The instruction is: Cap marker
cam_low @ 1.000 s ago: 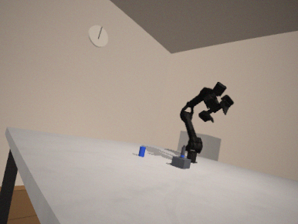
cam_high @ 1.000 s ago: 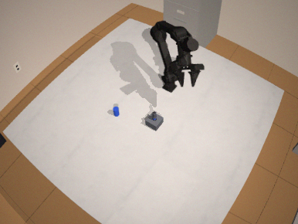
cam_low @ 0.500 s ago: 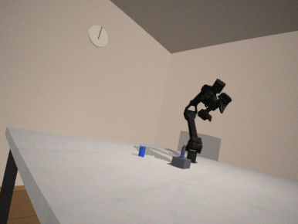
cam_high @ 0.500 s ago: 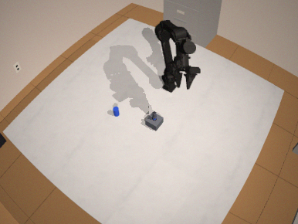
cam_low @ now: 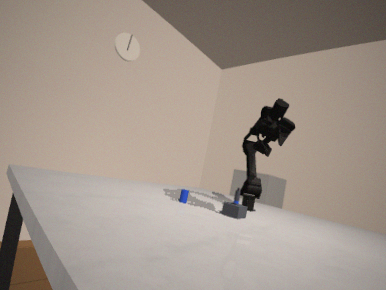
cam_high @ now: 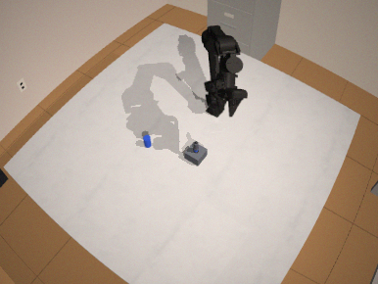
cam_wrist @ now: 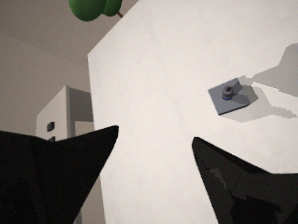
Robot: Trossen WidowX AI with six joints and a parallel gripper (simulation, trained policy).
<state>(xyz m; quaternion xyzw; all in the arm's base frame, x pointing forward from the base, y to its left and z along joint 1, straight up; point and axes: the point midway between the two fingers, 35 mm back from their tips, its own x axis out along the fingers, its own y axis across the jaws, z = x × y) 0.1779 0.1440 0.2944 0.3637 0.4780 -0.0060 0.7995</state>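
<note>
The blue cap (cam_high: 147,141) (cam_low: 184,196) stands upright on the table, apart from the holder; it is out of the wrist view. The dark grey holder block (cam_high: 197,157) (cam_low: 234,211) (cam_wrist: 220,102) sits on the table with the marker (cam_high: 196,146) (cam_low: 237,195) (cam_wrist: 228,91) upright in it. The marker's tip is bare, with a little blue near its base. My gripper (cam_high: 222,116) (cam_low: 278,148) (cam_wrist: 155,135) is open and empty, high above the table. In the wrist view the holder lies beyond and to the right of the fingertips.
The white table top (cam_high: 162,211) (cam_low: 140,240) (cam_wrist: 145,75) carries the arm's shadow around the cap and beside the holder. A grey cabinet (cam_high: 245,22) (cam_low: 275,187) stands behind the arm. A green round object (cam_wrist: 90,7) shows past the table edge in the wrist view.
</note>
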